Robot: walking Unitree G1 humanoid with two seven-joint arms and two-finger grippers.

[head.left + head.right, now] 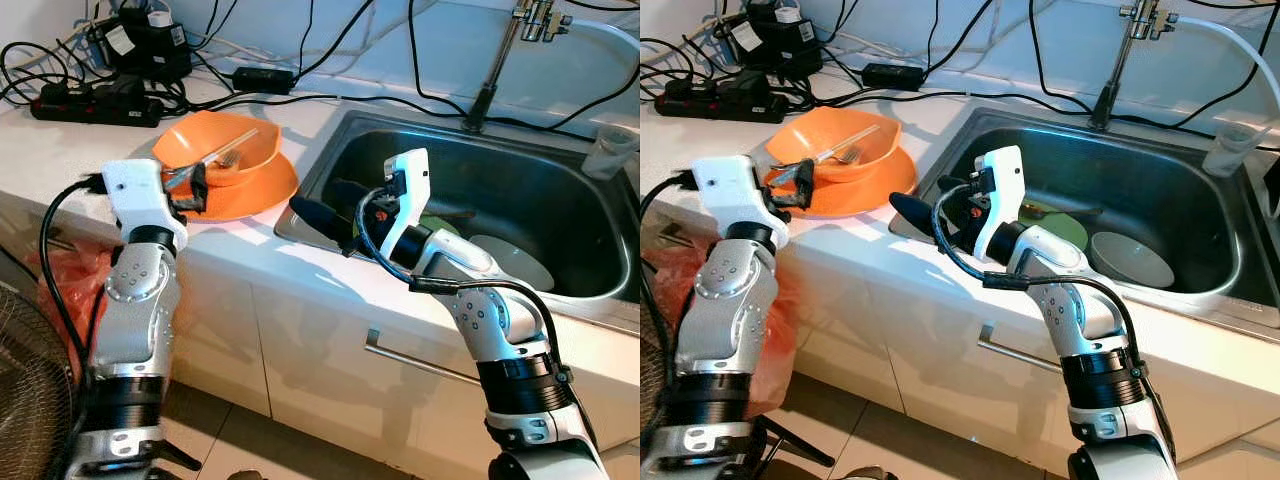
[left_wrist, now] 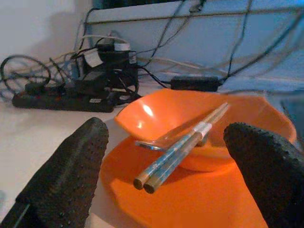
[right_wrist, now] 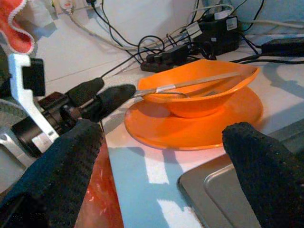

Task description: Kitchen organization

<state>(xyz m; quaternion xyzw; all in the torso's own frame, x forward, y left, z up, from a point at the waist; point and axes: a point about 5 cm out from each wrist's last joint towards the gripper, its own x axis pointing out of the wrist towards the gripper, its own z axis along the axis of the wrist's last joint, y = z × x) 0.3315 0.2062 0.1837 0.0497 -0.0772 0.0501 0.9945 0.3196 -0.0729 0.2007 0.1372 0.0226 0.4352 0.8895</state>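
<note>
Beside the sink [image 1: 560,195], the open left gripper [image 2: 168,164] faces chopsticks [image 2: 178,149] (thin, stiff, likely slippery); grip their near ends.

Orange dishes, white tabletop, steel-grey sink.

The bowl [image 1: 222,150] and plate [image 1: 262,188] are bright orange; the chopsticks [image 2: 176,151] are pale tan with a white band. The tabletop [image 1: 60,150] is white, the sink [image 1: 540,190] dull silver-grey, holding a green plate [image 1: 1058,228] and a grey-white bowl [image 1: 1130,258]. Cables [image 1: 90,95] are black. The fingers [image 2: 71,166] are black with a dotted texture.
</note>
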